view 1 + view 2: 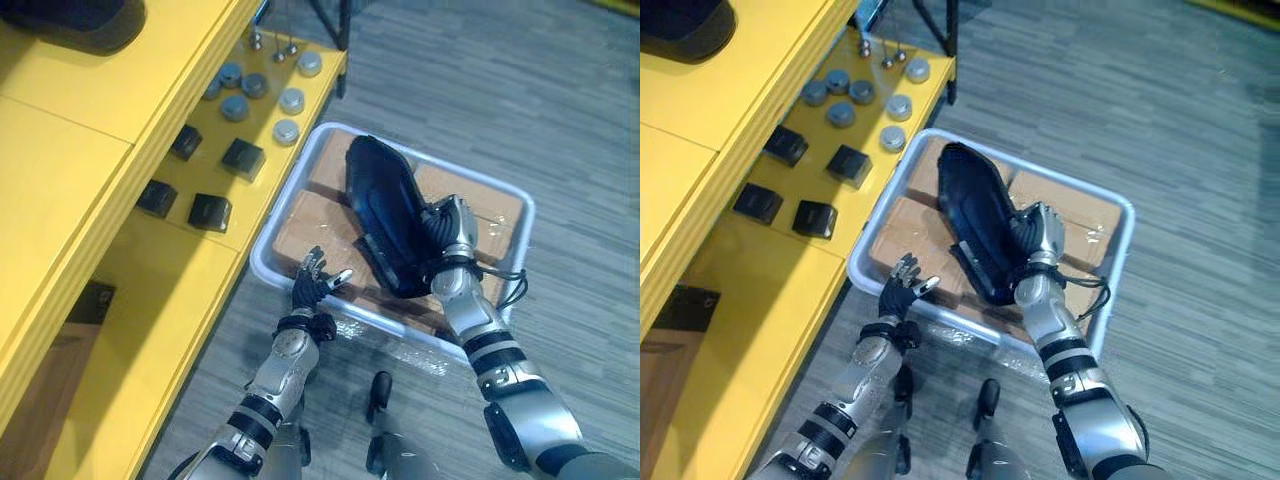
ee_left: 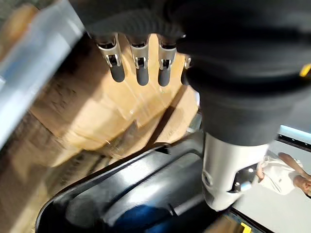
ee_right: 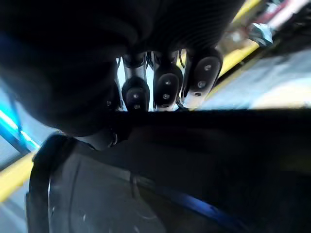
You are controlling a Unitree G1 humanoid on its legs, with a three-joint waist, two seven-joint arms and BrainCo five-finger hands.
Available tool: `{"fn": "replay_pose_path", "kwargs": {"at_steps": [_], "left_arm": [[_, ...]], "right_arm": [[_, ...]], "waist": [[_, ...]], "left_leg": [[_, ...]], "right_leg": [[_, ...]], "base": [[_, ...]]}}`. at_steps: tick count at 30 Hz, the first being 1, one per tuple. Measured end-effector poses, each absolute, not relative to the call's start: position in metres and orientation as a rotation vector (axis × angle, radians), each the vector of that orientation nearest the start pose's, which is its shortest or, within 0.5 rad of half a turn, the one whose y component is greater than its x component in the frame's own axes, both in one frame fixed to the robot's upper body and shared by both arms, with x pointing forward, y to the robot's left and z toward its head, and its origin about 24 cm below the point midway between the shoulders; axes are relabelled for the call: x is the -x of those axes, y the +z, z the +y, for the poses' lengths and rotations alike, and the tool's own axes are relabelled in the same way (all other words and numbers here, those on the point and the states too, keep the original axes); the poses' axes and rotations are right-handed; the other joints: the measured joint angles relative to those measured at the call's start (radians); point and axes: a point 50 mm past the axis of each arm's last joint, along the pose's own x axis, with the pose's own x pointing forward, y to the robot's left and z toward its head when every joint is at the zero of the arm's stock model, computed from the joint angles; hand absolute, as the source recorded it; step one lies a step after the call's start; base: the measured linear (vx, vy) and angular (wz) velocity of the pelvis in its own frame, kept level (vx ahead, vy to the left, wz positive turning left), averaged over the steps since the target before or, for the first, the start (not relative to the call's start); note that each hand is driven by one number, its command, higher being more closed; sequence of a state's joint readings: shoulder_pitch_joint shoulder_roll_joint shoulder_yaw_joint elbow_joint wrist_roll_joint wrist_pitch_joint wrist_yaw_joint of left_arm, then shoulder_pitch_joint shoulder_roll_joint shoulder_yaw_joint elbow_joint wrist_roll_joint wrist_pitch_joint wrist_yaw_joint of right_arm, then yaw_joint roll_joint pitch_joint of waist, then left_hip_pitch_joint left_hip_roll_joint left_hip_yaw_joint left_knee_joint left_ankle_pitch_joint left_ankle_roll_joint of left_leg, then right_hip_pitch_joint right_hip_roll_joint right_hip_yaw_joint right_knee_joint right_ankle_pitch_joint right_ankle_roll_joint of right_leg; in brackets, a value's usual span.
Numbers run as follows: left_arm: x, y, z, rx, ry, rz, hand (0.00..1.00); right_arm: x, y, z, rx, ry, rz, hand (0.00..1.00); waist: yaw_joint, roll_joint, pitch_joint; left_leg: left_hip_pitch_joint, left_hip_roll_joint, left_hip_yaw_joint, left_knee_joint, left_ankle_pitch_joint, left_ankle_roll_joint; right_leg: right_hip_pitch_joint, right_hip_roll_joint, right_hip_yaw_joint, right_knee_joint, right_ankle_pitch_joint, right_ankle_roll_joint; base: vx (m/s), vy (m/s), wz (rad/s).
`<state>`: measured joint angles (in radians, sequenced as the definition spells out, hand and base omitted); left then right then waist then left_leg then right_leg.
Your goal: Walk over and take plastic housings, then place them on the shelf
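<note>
Right hand [image 1: 452, 232] gripped the black housing [image 1: 385, 210], thumb hidden behind it.
Glossy, long, curved shell reaching ahead of that hand, perhaps clear of the bin [image 1: 265, 268]; left hand [image 1: 315, 278] spread open alongside.

Workshop, yellow parts shelf [image 1: 180, 290], grey bin [image 1: 285, 195]

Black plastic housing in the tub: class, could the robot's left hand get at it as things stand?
Probably yes. The left hand, fingers open, is at the edge of the tub beside the black plastic housing, with only cardboard between them; the right hand grips its other side.
</note>
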<state>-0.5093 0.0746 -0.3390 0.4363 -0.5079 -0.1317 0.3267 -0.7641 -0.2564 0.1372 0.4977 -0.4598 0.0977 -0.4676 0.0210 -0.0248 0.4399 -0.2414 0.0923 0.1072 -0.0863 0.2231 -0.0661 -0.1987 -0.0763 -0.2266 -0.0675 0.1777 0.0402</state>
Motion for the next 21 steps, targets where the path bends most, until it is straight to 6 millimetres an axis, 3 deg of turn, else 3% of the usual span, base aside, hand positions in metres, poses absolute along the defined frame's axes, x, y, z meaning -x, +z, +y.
{"fn": "replay_pose_path", "kwargs": {"at_steps": [5, 10, 12, 16, 21], "left_arm": [[-0.333, 0.071, 0.082, 0.261, -0.028, 0.012, 0.00], [-0.330, 0.054, 0.085, 0.236, -0.007, 0.084, 0.00], [-0.325, 0.039, 0.089, 0.213, 0.010, 0.141, 0.00], [-0.318, 0.022, 0.093, 0.190, 0.029, 0.201, 0.00], [-0.309, 0.008, 0.083, 0.208, 0.009, 0.265, 0.00]], "right_arm": [[-0.359, 0.163, -0.149, 0.732, -0.349, -0.407, 1.00], [-0.350, 0.145, -0.139, 0.727, -0.277, -0.378, 1.00], [-0.348, 0.138, -0.133, 0.724, -0.241, -0.360, 1.00], [-0.341, 0.137, -0.122, 0.697, -0.206, -0.382, 1.00], [-0.329, 0.116, -0.104, 0.674, -0.119, -0.349, 1.00]], "waist": [[-0.007, -0.025, -0.054], [-0.022, -0.028, -0.124], [-0.029, -0.029, -0.166], [-0.028, -0.030, -0.186], [-0.031, -0.030, -0.234]], "left_leg": [[0.055, 0.004, 0.026, 0.000, -0.014, -0.001], [0.094, 0.009, 0.035, 0.000, -0.027, -0.003], [0.102, 0.015, 0.038, 0.000, -0.030, -0.005], [0.124, 0.020, 0.055, 0.000, -0.034, -0.010], [0.127, 0.022, 0.059, 0.000, -0.041, -0.020]], "right_leg": [[0.046, 0.004, 0.027, -0.015, -0.002, -0.003], [0.081, 0.010, 0.035, -0.016, -0.014, -0.006], [0.086, 0.015, 0.038, -0.017, -0.018, -0.008], [0.099, 0.020, 0.054, -0.017, -0.019, -0.007], [0.098, 0.022, 0.061, -0.022, -0.022, -0.005]], "base": [[0.05, 0.041, -0.16], [0.05, 0.039, -0.07], [0.02, 0.042, -0.05], [-0.02, 0.036, -0.13], [-0.04, 0.054, -0.04]]}}
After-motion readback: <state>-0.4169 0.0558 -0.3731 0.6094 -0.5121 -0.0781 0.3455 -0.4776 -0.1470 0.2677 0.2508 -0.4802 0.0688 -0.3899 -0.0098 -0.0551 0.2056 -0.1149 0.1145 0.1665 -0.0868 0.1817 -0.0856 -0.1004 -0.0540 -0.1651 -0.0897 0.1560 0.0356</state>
